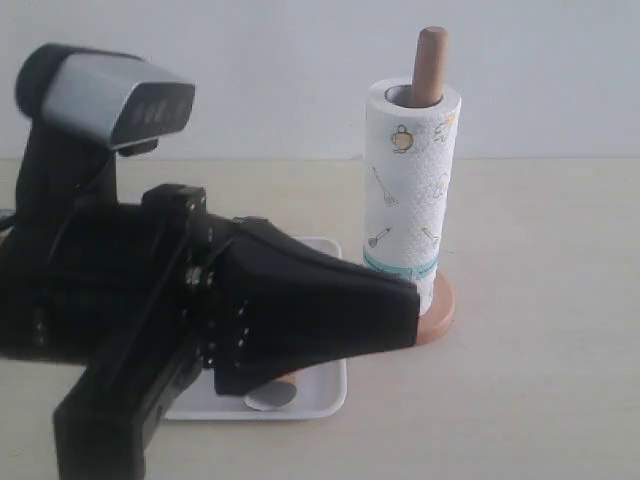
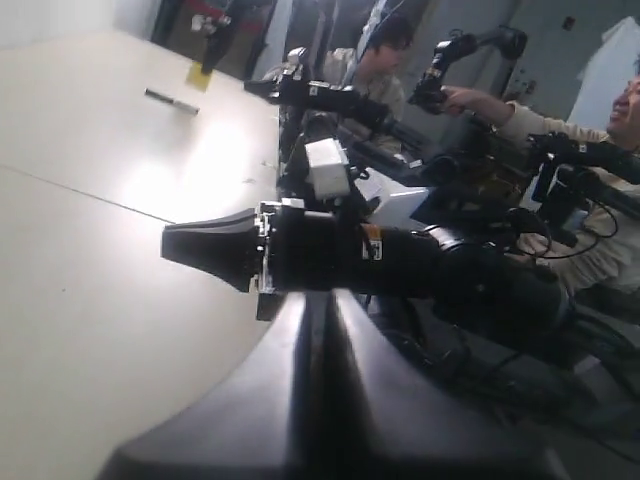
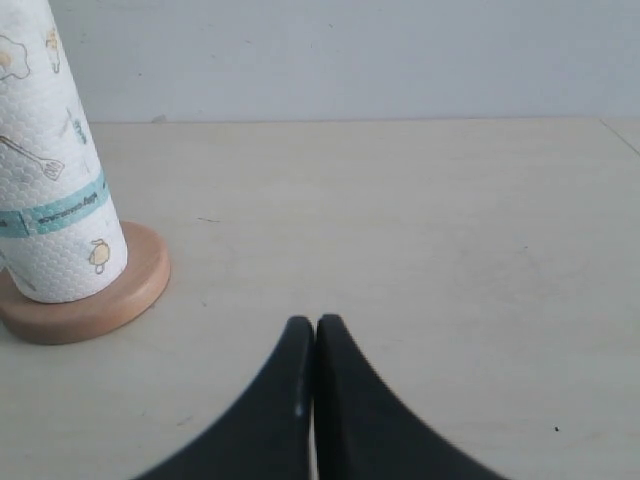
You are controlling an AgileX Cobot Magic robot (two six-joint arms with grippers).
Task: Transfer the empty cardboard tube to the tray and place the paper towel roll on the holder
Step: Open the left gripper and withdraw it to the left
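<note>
The paper towel roll (image 1: 410, 170) (image 3: 50, 150) stands upright on the holder, whose post (image 1: 430, 65) pokes out of the core and whose disc base (image 1: 442, 312) (image 3: 120, 300) rests on the table. The tray (image 1: 325, 395) lies left of the base, mostly hidden by a black arm. Under that arm a round pale end with a brown edge (image 1: 270, 397) shows in the tray; it looks like the cardboard tube's end. My left gripper (image 1: 412, 315) is shut and empty, its tip raised above the table. Away from these things, my right gripper (image 2: 325, 300) is shut and empty.
A pale wall runs behind the table. In the left wrist view, another black arm (image 2: 330, 255) crosses ahead at the table's edge, with people, other arms and cables beyond. A small dark stick (image 2: 172, 100) lies far off on the tabletop.
</note>
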